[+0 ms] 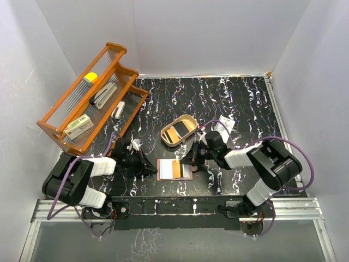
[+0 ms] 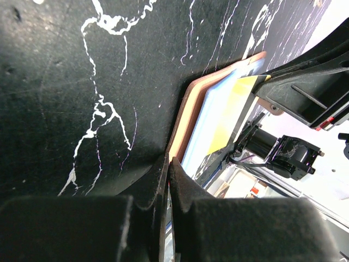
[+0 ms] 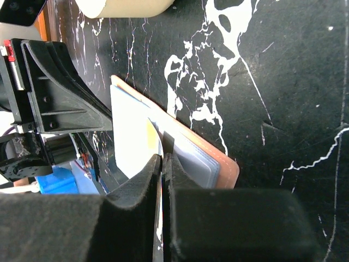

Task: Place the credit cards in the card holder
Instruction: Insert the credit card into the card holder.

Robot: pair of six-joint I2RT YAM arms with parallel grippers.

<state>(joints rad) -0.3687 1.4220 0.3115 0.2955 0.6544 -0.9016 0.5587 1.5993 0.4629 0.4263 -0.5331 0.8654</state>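
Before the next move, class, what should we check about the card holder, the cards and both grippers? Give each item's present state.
1. Card holder lies open and flat: ok.
2. Left gripper shut at the holder's edge: ok.
3. Right gripper shut over the open holder: ok.
4. Right gripper holding a card: cannot tell.
5. Every card inside the holder: cannot tell; an orange item lies in the tan tray.

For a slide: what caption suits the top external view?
Left hand and right hand, both shut, flank the open reddish-brown leather card holder, pale blue and orange cards inside.
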